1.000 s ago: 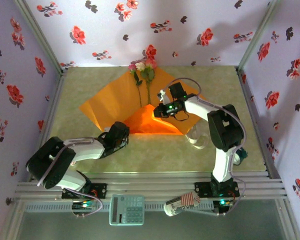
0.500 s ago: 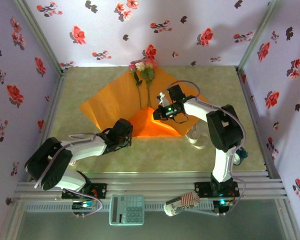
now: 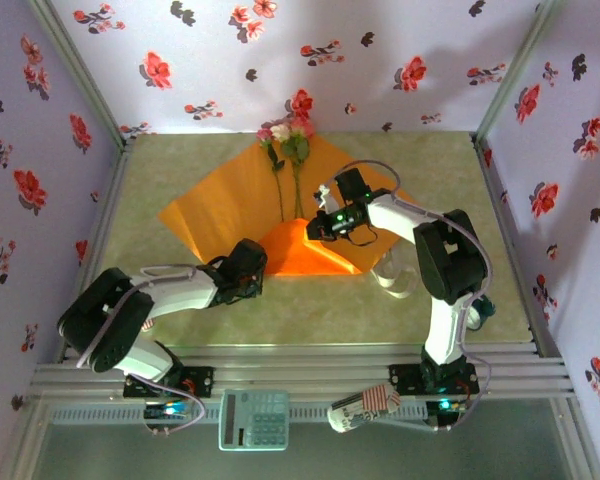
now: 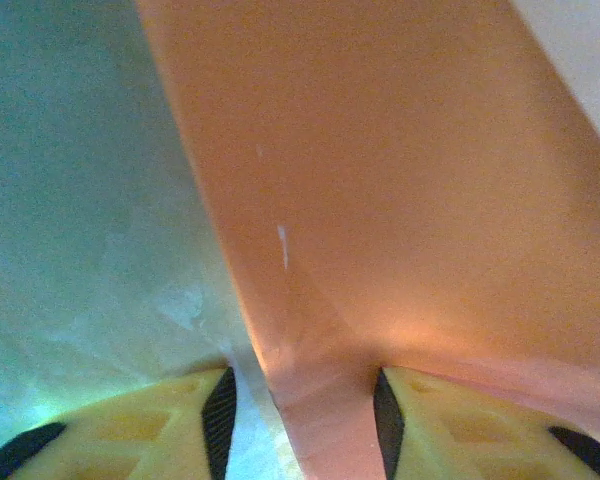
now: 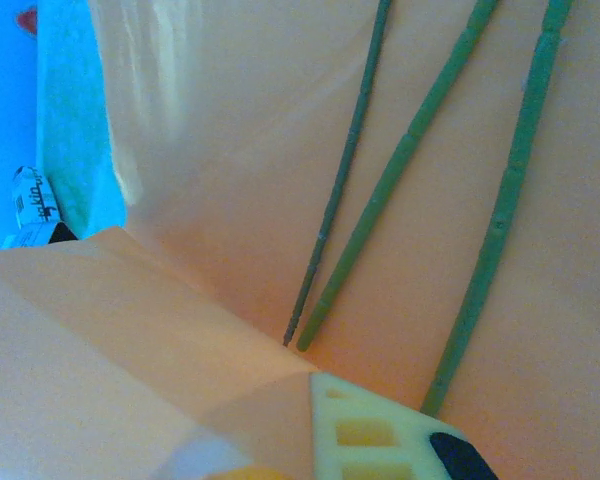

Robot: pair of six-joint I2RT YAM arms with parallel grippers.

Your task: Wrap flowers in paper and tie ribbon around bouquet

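- Purple wallpaper (image 3: 210, 60) with red flower prints closes in three sides of a pale green table (image 3: 160, 170).
- At the near left edge of the orange paper (image 3: 225, 200), the left gripper (image 3: 248, 272) lies low over the table. Its wrist view shows the yellow fingers (image 4: 180, 425) standing apart with a raised fold of the sheet in the gap. One pad touches the fold and a sliver of table shows beside the other. It seems placed to pinch that edge so the sheet cannot slide.
- Across the middle of the table the paper lies as a diamond, with its near corner folded up and back like a small tent.
- Along the centre of the sheet lie the flowers (image 3: 285, 135), with pink and cream heads at the far corner near the back wall. Their thin green stems (image 5: 410, 150) run toward the fold. The heads likely sit at the edge so they show once wrapped.
- Over the stem ends, the right gripper (image 3: 318, 222) has its jaws together on the folded corner and holds it lifted. This is probably to draw the flap across the stems.
- Just right of the sheet, a pale ribbon (image 3: 388, 272) appears to lie on the table, apart from both grippers.
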